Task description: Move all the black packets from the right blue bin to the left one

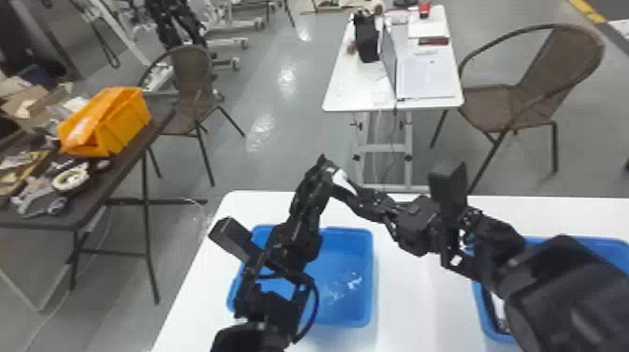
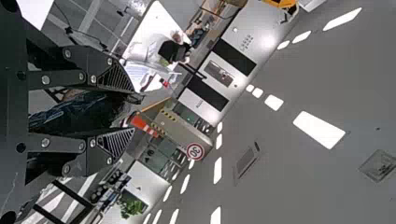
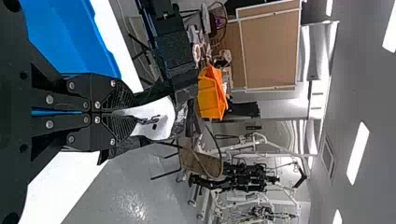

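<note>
Grasping a packet (image 1: 344, 181) by one end in the right gripper (image 1: 358, 193), with jaws clenched on it. Sticks out past those jaws, long axis carrying on roughly in line with them, slanting up and to the left in the head view, far end toward the left gripper (image 1: 325, 171). Released there, with jaws apart to either side of something dark and glossy (image 2: 74, 112); too unclear to name. Lower than both grippers, the left bin (image 1: 348, 304).
</note>
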### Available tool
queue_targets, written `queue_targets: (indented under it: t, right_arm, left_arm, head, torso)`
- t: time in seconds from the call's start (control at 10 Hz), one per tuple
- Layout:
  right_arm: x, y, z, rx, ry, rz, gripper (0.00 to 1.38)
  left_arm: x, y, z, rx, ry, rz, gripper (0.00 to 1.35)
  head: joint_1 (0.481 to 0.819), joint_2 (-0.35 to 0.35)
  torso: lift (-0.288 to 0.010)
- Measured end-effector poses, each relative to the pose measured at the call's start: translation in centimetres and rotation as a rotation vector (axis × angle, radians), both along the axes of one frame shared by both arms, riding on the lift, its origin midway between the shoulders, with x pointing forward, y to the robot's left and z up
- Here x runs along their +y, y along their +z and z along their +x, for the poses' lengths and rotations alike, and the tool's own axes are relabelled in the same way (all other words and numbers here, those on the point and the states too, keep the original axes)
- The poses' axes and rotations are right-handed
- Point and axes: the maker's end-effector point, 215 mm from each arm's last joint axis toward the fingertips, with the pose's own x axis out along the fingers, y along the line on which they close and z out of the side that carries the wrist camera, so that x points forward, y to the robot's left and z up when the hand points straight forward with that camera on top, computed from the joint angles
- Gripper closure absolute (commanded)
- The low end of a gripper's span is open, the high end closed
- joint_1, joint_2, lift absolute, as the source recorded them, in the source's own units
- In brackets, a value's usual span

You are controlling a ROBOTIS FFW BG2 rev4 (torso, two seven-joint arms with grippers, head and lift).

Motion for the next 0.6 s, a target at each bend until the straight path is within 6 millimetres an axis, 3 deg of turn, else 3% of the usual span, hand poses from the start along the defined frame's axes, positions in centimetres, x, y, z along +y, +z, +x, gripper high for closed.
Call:
queue_targets:
  t: [0.5,0.6]
  right_arm:
    - [-0.18,-0.1,-0.05,0.004,-0.006,0.006,1.13]
    - [-0.25,0.02,-0.02,0.0,-0.008,0.01,0.96]
  left_arm:
    - [-0.09,-0.06,-0.09,-0.011,-0.003,-0.018,1.21]
    - [0.03,-0.12,-0.12,-0.012,0.002,-0.026,1.21]
  head:
    - [0.695,0.246]
    - [0.695,0.247]
  torso:
    - [0.0]
    - [0.0]
